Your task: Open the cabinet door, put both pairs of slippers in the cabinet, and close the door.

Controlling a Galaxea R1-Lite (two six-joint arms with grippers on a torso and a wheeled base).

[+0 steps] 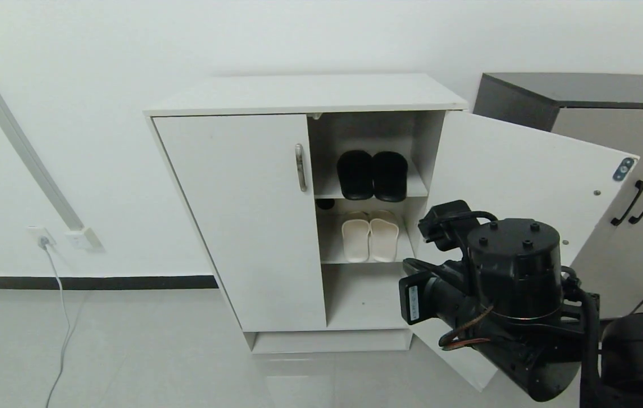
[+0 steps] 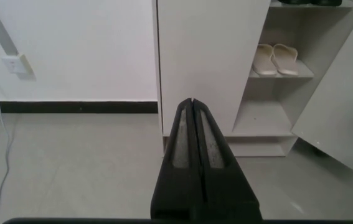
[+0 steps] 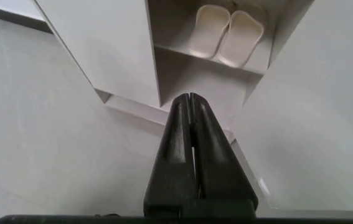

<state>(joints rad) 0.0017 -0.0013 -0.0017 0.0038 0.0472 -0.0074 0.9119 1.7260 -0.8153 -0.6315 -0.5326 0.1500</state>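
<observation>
The white cabinet (image 1: 231,226) stands against the wall with its right door (image 1: 514,181) swung wide open and its left door shut. A black pair of slippers (image 1: 372,175) rests on the upper shelf. A cream pair of slippers (image 1: 370,239) (image 2: 276,59) (image 3: 226,28) lies on the middle shelf. My right arm hangs in front of the open door, low at the right; its gripper (image 3: 190,102) is shut and empty, pointing at the cabinet's base. My left gripper (image 2: 192,107) is shut and empty, above the floor facing the shut left door.
A grey cabinet (image 1: 627,170) with black handles stands right behind the open door. A wall socket (image 1: 41,235) with a hanging cable sits low on the left wall. The bottom shelf (image 1: 361,300) is bare. Open floor lies left of the cabinet.
</observation>
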